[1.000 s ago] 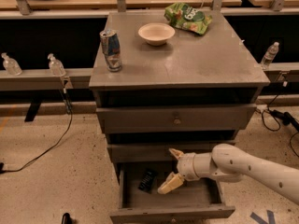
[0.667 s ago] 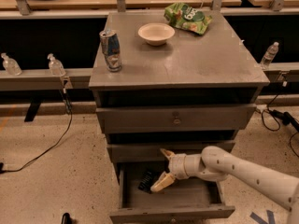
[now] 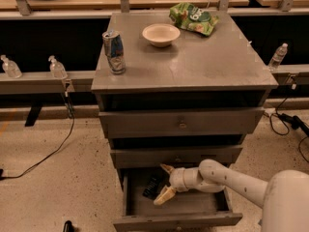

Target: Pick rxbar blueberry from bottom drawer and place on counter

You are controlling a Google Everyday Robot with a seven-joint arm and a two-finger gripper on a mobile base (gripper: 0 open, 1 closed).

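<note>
Bottom drawer point(image 3: 178, 220) stands open — inside, pincer point(image 3: 163, 182) spread wide, empty, just beside rxbar blueberry point(image 3: 152, 187).

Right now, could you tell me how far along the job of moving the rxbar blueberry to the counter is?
Done: the bottom drawer stands open. In hand: the gripper is inside it, open, close beside the rxbar blueberry, which lies ungripped on the drawer floor. Left: close on the bar, lift it out and set it on the counter.

Part of rxbar blueberry point(image 3: 151, 187) behind end effector point(image 3: 160, 185) in bottom drawer point(image 3: 178, 221); print illegible.
</note>
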